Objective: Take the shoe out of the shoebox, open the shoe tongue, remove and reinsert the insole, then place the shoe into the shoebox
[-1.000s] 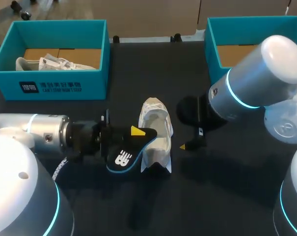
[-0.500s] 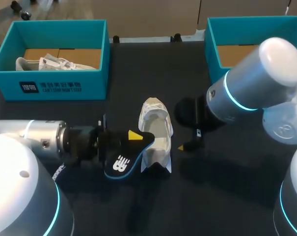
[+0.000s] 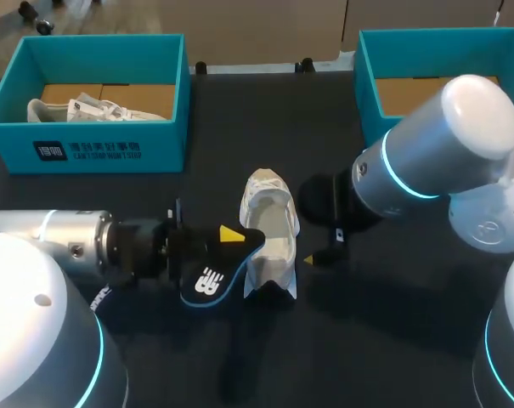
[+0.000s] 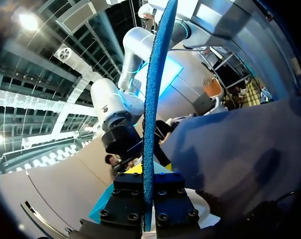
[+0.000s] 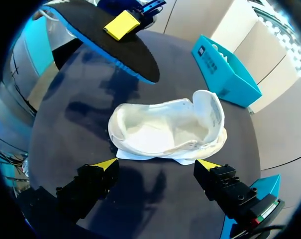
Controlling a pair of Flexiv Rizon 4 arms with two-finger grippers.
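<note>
Left pincer: was seen clamped on the insole, one yellow tip lying on its black upper face.
Left pincer, wrist view: the insole was shown edge-on as a thin blue strip, gripped from both sides between the black finger blocks.
Right pincer: was spread wide and nothing was held in it; it was placed just beside the shoe's right flank.
Right pincer, wrist view: the two yellow tips were set far apart, with the shoe lying ahead of them. Contact could not be judged.
Shoe: a white shoe was laid on the black table, between the two shoeboxes and outside both.
Insole against shoe: from the head view the insole was overlapped with the shoe's left side. Only in the right wrist view was it shown apart from the shoe, beyond it.
Left shoebox: a second shoe was seen inside, visible in the head view.
Right shoebox: only a brown floor was seen in it.
</note>
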